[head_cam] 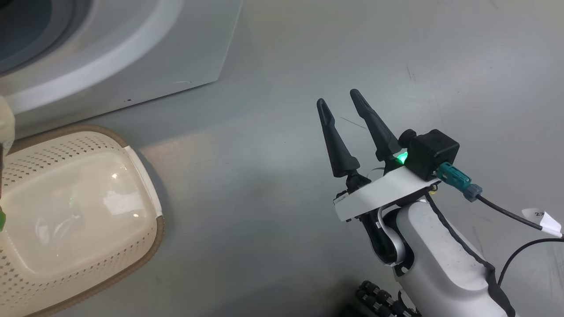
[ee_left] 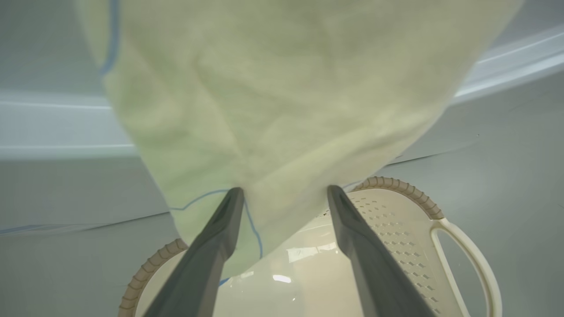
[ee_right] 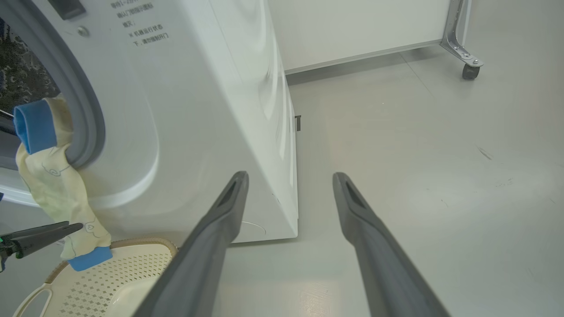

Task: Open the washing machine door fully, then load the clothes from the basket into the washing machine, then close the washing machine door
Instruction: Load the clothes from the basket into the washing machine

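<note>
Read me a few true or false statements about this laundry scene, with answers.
1. The basket has a bare bottom. True.
2. The right gripper holds a garment. False: its fingers stand open and empty above the floor.
3. A pale yellow garment hangs from the washing machine opening over the grey gasket. True.
4. The garment's cuffs are red. False: they are blue.
5. The left gripper has its fingers shut. False: they stand apart, with the garment at their tips.
</note>
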`<state>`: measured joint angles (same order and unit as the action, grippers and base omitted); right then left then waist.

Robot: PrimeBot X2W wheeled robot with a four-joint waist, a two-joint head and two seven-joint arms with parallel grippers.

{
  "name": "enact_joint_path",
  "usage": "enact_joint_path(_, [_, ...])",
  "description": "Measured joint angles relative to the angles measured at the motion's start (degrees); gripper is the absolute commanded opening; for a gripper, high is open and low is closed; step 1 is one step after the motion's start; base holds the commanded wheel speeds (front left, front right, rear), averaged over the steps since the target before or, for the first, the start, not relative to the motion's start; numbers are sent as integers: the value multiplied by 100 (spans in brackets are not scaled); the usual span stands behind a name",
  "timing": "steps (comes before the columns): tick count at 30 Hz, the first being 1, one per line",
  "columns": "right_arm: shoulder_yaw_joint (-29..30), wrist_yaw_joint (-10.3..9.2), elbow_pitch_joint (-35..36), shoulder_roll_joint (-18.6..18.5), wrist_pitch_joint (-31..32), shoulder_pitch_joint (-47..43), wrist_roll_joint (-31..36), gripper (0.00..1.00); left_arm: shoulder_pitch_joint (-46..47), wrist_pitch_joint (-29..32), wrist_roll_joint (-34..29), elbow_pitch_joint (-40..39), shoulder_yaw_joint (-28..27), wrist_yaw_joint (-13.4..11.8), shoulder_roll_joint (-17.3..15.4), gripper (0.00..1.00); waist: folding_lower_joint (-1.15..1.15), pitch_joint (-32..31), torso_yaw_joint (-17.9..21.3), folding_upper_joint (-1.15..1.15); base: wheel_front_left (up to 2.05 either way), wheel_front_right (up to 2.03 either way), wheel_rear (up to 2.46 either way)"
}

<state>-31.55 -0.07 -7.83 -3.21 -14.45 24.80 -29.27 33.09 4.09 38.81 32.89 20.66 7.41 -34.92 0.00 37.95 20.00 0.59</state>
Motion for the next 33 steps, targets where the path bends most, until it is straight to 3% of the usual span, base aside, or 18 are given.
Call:
enact_joint_path(16, [-42,-134,35,1,0,9,47,100,599,-66,157,502,69,0,240,100,0,137,103,0,0,0,0])
enact_joint_path(20, [-43,-154,42,1,0,10,54,100,686,-140,160,601,152,0,261,31,0,165,88,0,0,0,0])
enact_joint_path(21, [-43,-159,45,2,0,12,54,100,704,-166,172,616,171,0,268,0,0,170,81,0,0,0,0])
enact_joint_path(33, [-10,-203,52,1,0,43,54,100,812,-495,415,592,598,0,435,0,0,114,-65,0,0,0,0])
